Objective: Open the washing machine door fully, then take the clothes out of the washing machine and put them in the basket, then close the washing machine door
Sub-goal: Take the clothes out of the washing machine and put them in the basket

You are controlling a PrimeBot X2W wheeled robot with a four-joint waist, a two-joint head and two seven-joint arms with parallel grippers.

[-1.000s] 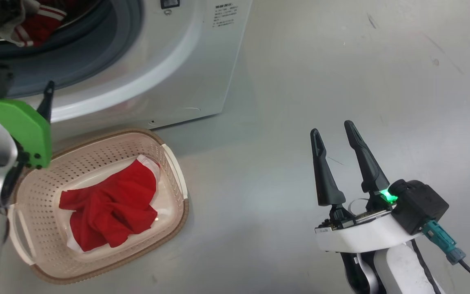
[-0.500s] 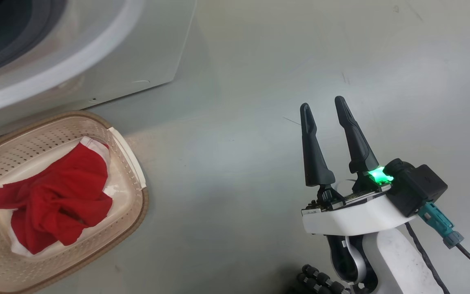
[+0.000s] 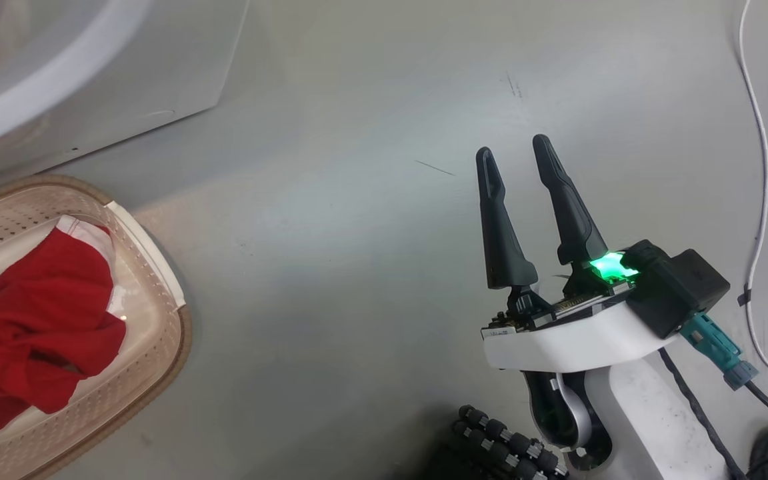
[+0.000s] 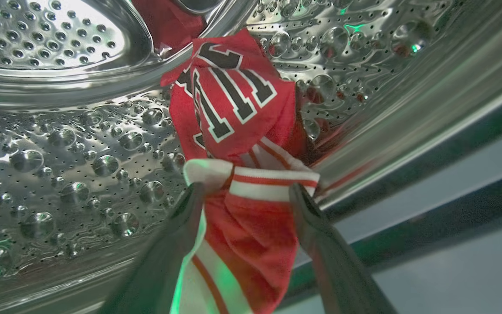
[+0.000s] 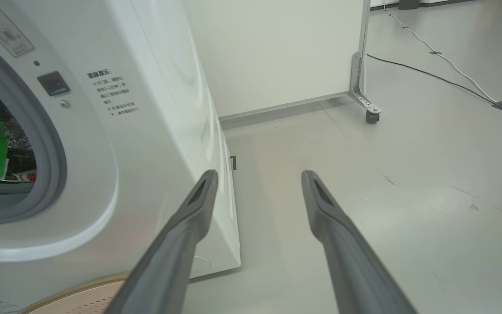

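Unreadable lettering on jersey [image 4: 233,109] and washing machine [image 5: 116,93]

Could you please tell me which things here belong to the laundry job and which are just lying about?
Job: washing machine, jersey, basket, red garment.
Lying about: white cable, black cable, wheeled partition.

This looks like a robotics lab or test room, not a home laundry. A washing machine [image 5: 159,131] stands alone on a bare grey floor [image 5: 408,196] beside a white partition [image 5: 277,52] on a caster [image 5: 371,115]. Loose cables [image 5: 451,65] are held down with tape [image 5: 501,104].
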